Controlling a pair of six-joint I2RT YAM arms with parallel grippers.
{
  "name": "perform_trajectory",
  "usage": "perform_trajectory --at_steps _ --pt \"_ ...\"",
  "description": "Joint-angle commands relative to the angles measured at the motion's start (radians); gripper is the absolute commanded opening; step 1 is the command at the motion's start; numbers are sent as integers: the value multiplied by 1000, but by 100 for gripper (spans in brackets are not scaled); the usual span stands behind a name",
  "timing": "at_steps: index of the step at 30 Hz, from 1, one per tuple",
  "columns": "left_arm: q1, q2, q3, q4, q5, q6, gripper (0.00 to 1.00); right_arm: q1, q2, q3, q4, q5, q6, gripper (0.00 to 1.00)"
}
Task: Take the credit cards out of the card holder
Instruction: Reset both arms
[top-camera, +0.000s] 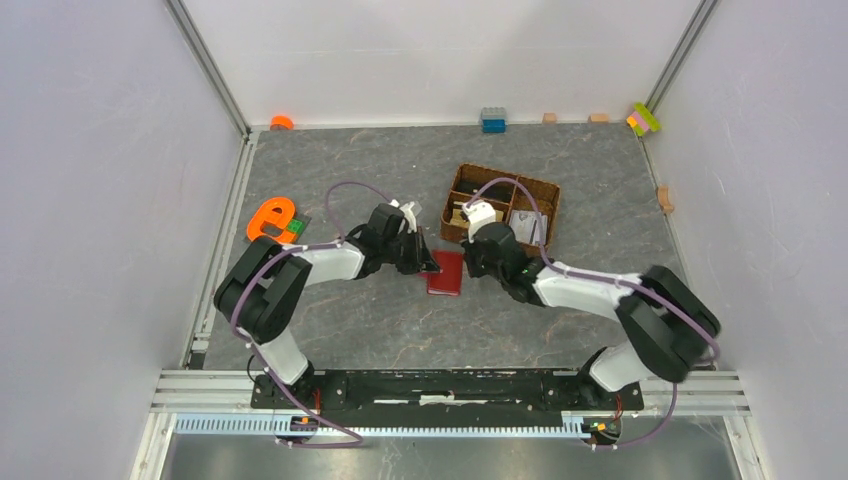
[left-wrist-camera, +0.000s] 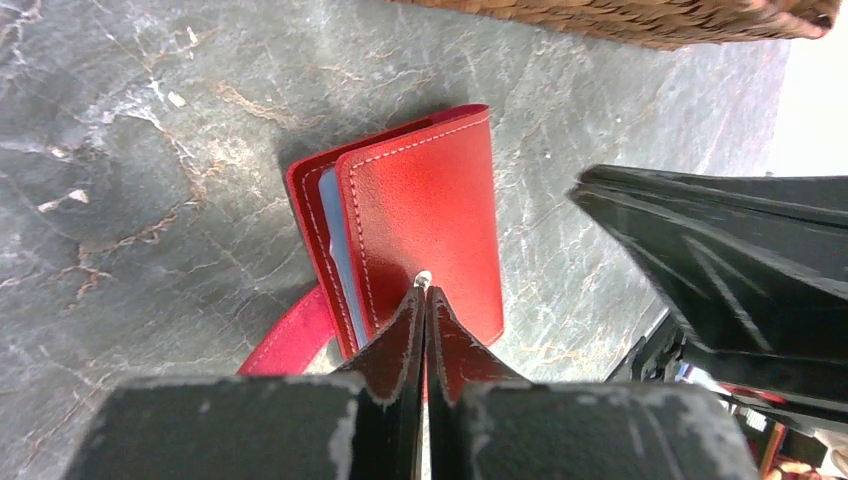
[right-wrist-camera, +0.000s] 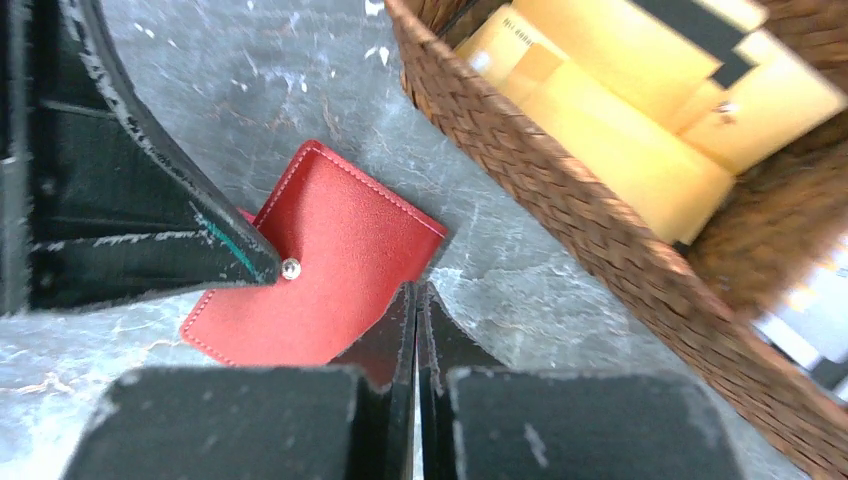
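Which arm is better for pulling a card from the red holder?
Probably left: the left gripper touches the card holder by the open edge where a blue card shows; the right gripper sits opposite.

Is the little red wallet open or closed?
Closed, nearly. The card holder lies folded, its cover down over the inside; only the edge of a light blue card peeks out at its side.

A small red leather card holder (right-wrist-camera: 330, 250) lies flat on the grey stone table (right-wrist-camera: 540, 300). The right gripper (right-wrist-camera: 415, 310) has its two black fingers pressed together at the holder's edge. The left gripper (right-wrist-camera: 262, 268) touches it from the left, by a silver stud (right-wrist-camera: 291, 267). A brown woven basket (right-wrist-camera: 560, 200) with a flat yellow item (right-wrist-camera: 620, 150) inside sits just right.
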Motion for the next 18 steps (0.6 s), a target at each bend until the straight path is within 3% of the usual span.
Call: perform_trajectory --at_steps 1,7,11,12,14,15,18 --pt "-1 -102 -39 84 -10 27 5 -1 -186 -73 91 73 -20 0" --pt "0 -254 -105 133 -47 38 10 -1 -429 -191 117 274 -52 1" --pt "1 -399 -163 126 -161 75 20 -1 -583 -297 179 456 -140 18" --pt "1 -441 -180 124 -192 88 24 -2 -615 -322 198 492 -175 25" --pt "1 -514 -212 124 -271 115 38 -2 -685 -371 236 565 -211 65" --pt "1 -549 -228 124 -306 125 45 -2 -710 -388 246 593 -212 94" --pt "1 -645 -278 128 -409 165 72 -9 -774 -448 296 658 -215 98"
